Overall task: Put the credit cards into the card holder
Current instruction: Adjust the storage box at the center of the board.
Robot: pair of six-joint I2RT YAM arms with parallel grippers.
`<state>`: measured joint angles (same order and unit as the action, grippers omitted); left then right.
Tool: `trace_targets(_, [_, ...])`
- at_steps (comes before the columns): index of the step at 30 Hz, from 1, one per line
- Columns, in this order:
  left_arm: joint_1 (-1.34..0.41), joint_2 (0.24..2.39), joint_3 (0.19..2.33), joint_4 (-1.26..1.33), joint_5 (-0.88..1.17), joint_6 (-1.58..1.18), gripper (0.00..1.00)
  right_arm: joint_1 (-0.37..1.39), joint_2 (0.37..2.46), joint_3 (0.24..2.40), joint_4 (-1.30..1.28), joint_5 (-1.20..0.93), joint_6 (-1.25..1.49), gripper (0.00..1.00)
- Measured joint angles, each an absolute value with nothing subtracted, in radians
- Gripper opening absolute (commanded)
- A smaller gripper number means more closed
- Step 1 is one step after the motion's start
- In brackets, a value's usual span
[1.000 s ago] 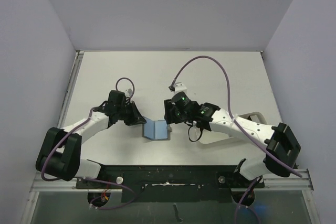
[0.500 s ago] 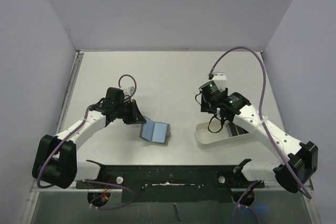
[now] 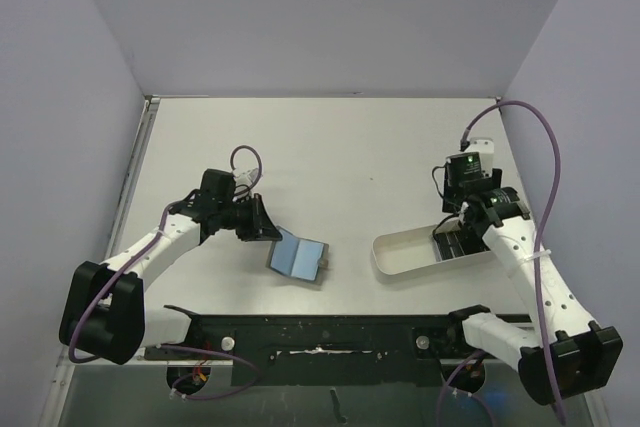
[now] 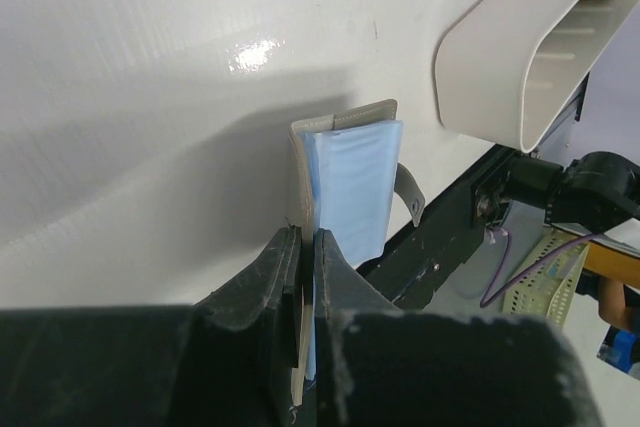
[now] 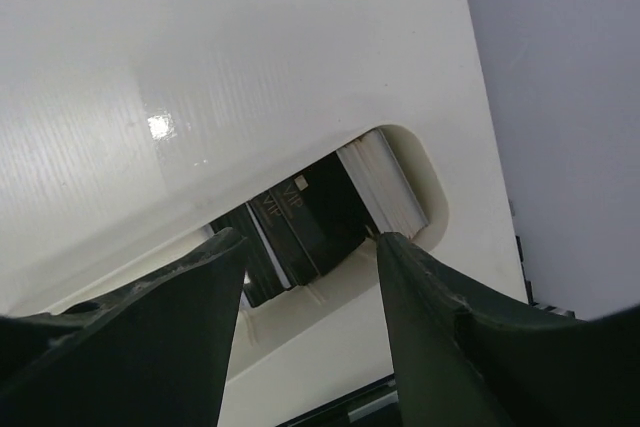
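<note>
Two grippers, two diff. states. Your left gripper [image 3: 264, 231] is pressed together on the card holder [image 3: 298, 258]. In the left wrist view its fingers [image 4: 265, 287] pinch the near edge of one flap, w/ grey outside + light blue lining sandwiched btwn them and no gap showing. The card holder is held open over the table [image 3: 330, 137], blue lining up. It's toward the near edge, btwn the two arms and well left of the white tray [image 3: 400, 257]. Its snap tab [image 3: 324, 261] sticks out on the side away from your left gripper. You can't tell whether the far flap touches the table.

Your right gripper [image 3: 458, 239] hangs over the R end of the tray w/ fingers partly open and nothing clamped btwn them. The right wrist view looks down thru that gap. The credit cards [image 5: 300, 222] sit inside the tray at its rounded end, dark and overlapping, w/ "VIP" lettering legible on top. A pale block [image 5: 385, 192] stands against the tray wall just beside them; you can't tell what it is. The fingers look clear of the cards.
</note>
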<state>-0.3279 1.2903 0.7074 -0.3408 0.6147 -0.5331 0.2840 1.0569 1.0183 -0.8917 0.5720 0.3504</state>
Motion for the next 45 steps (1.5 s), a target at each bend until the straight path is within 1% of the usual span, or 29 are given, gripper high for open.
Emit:
trace_targets(5, [-0.328, 1.29, 0.707, -0.34, 0.641, -0.533, 0.0, 0.14, 1.095, 1.018, -0.836, 0.484, 0.165, 0.58])
trace_targets(10, [-0.328, 1.29, 0.707, -0.34, 0.656, -0.532, 0.0, 0.129, 1.181, 1.018, -0.849, 0.335, 0.005, 0.6])
trace_targets(13, [-0.328, 1.29, 0.707, -0.34, 0.659, -0.533, 0.0, 0.161, 1.192, 1.018, -0.854, 0.23, -0.095, 0.61])
trace_targets(19, [-0.328, 1.29, 0.706, -0.34, 0.659, -0.533, 0.0, 0.355, 1.19, 0.987, -0.802, 0.116, -0.266, 0.63])
trace_targets(26, [-0.328, 1.29, 0.706, -0.34, 0.658, -0.533, 0.0, 0.358, 1.281, 0.986, -0.799, 0.043, -0.395, 0.62])
trace_targets(32, [-0.328, 1.29, 0.704, -0.341, 0.656, -0.532, 0.0, 0.372, 1.283, 0.975, -0.791, -0.078, -0.493, 0.61])
trace_targets(37, [-0.332, 1.29, 0.702, -0.341, 0.652, -0.533, 0.0, 0.41, 1.285, 0.96, -0.791, -0.13, -0.545, 0.59])
trace_targets(43, [-0.332, 1.29, 0.702, -0.341, 0.641, -0.532, 0.0, 0.422, 1.313, 0.953, -0.775, -0.142, -0.601, 0.55])
trace_targets(45, [-0.332, 1.29, 0.702, -0.342, 0.637, -0.533, 0.0, 0.435, 1.336, 0.948, -0.769, -0.141, -0.619, 0.51])
